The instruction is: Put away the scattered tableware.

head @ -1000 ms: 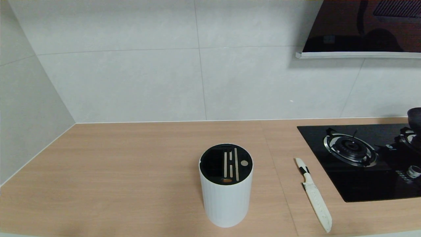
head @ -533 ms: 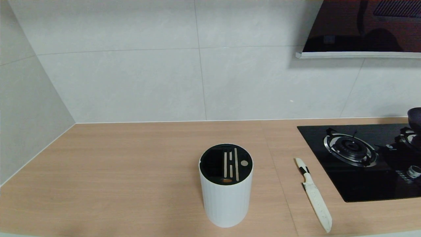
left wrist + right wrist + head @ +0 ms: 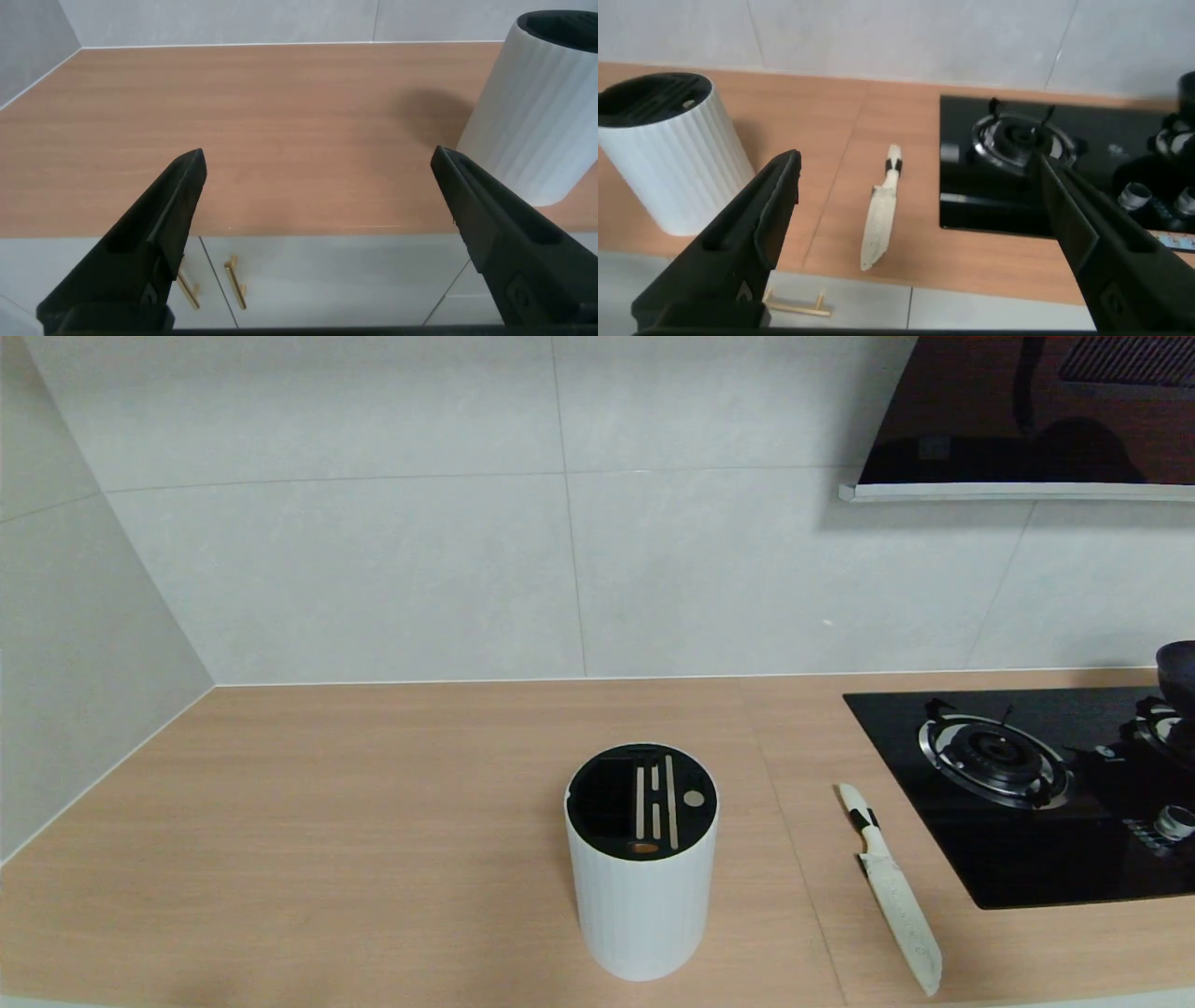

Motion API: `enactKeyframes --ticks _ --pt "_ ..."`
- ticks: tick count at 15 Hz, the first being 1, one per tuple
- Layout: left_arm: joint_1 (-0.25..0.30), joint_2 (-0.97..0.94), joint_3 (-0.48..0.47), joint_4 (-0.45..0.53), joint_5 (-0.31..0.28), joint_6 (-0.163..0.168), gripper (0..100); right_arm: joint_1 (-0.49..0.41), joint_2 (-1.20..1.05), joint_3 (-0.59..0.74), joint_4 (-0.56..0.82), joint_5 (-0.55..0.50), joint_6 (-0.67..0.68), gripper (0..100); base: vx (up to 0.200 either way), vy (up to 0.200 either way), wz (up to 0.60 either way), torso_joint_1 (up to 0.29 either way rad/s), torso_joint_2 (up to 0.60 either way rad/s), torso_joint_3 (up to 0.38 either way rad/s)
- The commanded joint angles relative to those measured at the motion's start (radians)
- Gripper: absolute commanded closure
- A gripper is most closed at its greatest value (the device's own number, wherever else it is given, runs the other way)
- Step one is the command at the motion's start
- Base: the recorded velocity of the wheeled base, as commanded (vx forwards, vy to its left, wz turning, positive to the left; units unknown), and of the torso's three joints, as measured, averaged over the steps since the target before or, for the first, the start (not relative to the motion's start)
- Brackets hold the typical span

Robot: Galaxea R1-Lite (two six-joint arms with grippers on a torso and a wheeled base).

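A white ribbed knife holder with a black slotted top stands on the wooden counter. To its right a white knife with a black band on its handle lies flat, beside the hob. My left gripper is open, low in front of the counter's edge, with the knife holder off to one side. My right gripper is open too, held off the counter's front edge; the knife lies between its fingers in the picture, farther away, and the knife holder stands beside it.
A black gas hob with burners takes up the counter's right end, a dark pot on its far burner. A range hood hangs above it. Tiled walls close the back and left. Cabinet doors with gold handles lie below the counter.
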Motion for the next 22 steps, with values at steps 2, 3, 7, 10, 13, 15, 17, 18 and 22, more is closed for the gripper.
enactKeyframes --ticks 2,3,7,10,13,15,17,18,22 --pt "0.000 0.002 0.000 0.000 0.000 0.000 0 0.036 0.376 -0.121 -0.007 0.003 0.003 0 0.000 0.000 0.00 0.000 0.00 0.000" --pt "0.000 0.002 0.000 0.000 0.000 0.000 0 0.070 0.436 -0.126 -0.023 -0.002 0.011 0 0.000 0.000 0.00 0.000 0.00 0.000" --pt "0.000 0.002 0.000 0.000 0.000 0.000 0 0.185 0.678 -0.135 -0.179 -0.043 0.020 0 0.000 0.000 0.00 0.000 0.00 0.000" --pt "0.000 0.002 0.000 0.000 0.000 0.000 0 0.210 0.864 -0.185 -0.233 -0.061 0.020 0 0.000 0.000 0.00 0.000 0.00 0.000" --pt "0.000 0.000 0.000 0.000 0.000 0.000 0 0.213 0.971 -0.196 -0.313 -0.061 0.020 0 0.000 0.000 0.00 0.000 0.00 0.000" --pt "0.000 0.002 0.000 0.001 0.000 0.000 0 0.214 1.111 -0.168 -0.431 -0.083 0.020 0 0.000 0.000 0.00 0.000 0.00 0.000" --pt "0.000 0.002 0.000 0.001 0.000 0.000 0 0.214 1.192 -0.149 -0.500 -0.092 0.020 0 0.000 0.000 0.00 0.000 0.00 0.000" --pt "0.000 0.002 0.000 0.000 0.000 0.000 0 0.214 1.246 -0.132 -0.575 -0.103 0.019 0 0.000 0.000 0.00 0.000 0.00 0.000" --pt "0.000 0.000 0.000 0.000 0.000 0.000 0 0.216 1.375 -0.115 -0.688 -0.138 0.022 0 0.000 0.000 0.00 0.000 0.00 0.000"
